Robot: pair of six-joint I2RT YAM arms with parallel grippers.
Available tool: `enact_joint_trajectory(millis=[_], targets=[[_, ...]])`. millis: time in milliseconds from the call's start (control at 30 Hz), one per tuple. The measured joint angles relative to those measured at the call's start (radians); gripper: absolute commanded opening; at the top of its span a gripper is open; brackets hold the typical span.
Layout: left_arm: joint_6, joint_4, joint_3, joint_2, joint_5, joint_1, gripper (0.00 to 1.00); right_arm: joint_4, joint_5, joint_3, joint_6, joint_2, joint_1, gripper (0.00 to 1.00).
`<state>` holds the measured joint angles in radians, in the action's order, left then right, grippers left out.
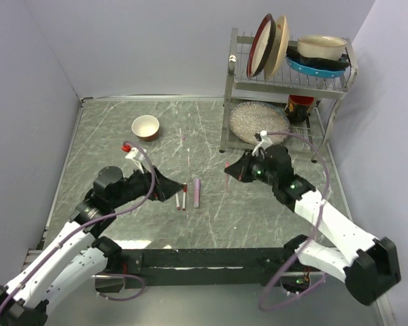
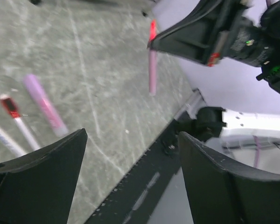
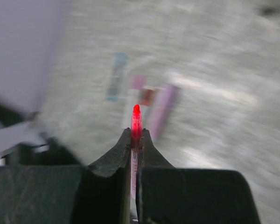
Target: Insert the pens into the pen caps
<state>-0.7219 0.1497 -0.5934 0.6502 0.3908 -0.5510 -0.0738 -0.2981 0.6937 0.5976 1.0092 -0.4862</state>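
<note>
**Red-tipped pen pinched in my right pincer, left one wide by the caps**

My right pincer [image 3: 136,134] is pressed together on a red-tipped pen [image 3: 136,116]. The barrel is clamped between the two pads and the coloured tip pokes out past them. I judge I hold it this way so that end is free to go into a cap. My left pincer [image 2: 130,140] stands spread with nothing between its fingers, left of centre in the overhead view, nose towards the things lying there. That looks to me like a stance for taking up a cap to meet the pen.

The other task things lie on the table [image 1: 122,224] at the middle of the overhead frame. Two white-barrelled pens [image 1: 182,197] lie side by side, and the lilac cap [image 1: 197,193] is just to their right, not touching them. A bowl [image 1: 145,127] and a dish rack [image 1: 289,81] stand higher in the frame, well apart from this group.

The overhead view shows both arms facing each other across that group, but my right fingers are too dark there to read. The right wrist view settles the grip. Its background is smeared, and a teal cap [image 3: 115,77] shows only as a streak in the upper middle, so I cannot tell how it lies. The left wrist view shows the held pen side-on, in its upper middle. The pen hangs from my right fingers, seemingly clear of the table.
</note>
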Motion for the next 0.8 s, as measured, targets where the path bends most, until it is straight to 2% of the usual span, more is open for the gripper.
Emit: enact_joint_trajectory(millis=[133,367,567,767,800], targets=[[-0.05,-0.111,0.045,0.049,0.101,0.0,0.8,0.139,-0.008,0.0,0.097,-0.077,-0.089,0.0],[-0.14,-0.345,0.083,0.131,0.256,-0.003,0.77,0.301,0.003,-0.001,0.214,-0.108,-0.159,0.0],[-0.203,-0.489,0.098,0.172,0.301,-0.029,0.72,0.369,0.031,-0.006,0.255,-0.104,-0.216,0.0],[-0.226,-0.55,0.097,0.221,0.306,-0.056,0.65,0.396,0.065,-0.006,0.262,-0.072,-0.265,0.0],[-0.228,-0.557,0.097,0.227,0.305,-0.059,0.62,0.396,0.071,-0.006,0.263,-0.069,-0.272,0.0]])
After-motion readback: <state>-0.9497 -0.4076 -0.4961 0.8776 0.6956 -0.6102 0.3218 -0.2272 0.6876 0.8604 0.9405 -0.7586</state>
